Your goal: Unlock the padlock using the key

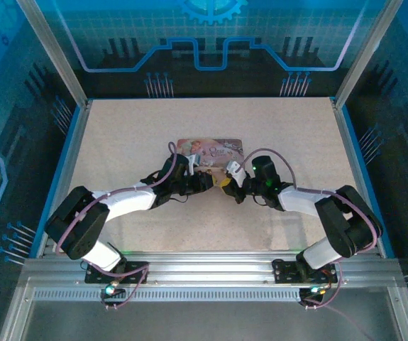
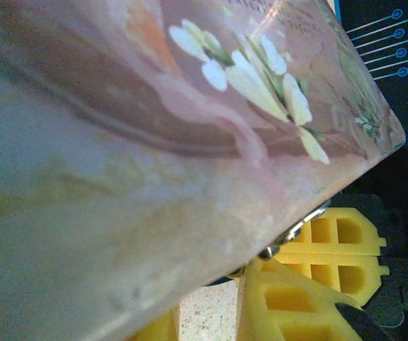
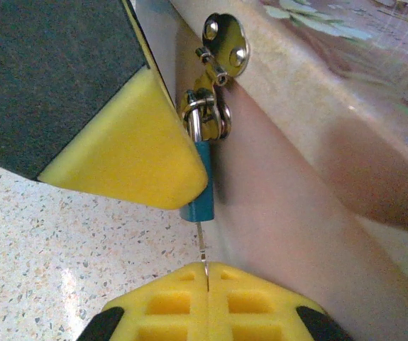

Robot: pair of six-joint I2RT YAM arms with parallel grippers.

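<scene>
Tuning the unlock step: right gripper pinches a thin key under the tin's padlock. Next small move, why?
Probably roll the right gripper to twist the thin silver-grey metal key: its shaft runs up to the small teal-bodied padlock, which hangs closed on the silver hasp of the pink illustrated tin.

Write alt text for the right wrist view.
The right gripper, yellow fingers shut, pinches a thin key running up to a small padlock that hangs from the clasp of a pink illustrated tin. Another yellow-and-black gripper finger sits upper left, above a speckled table.
</scene>
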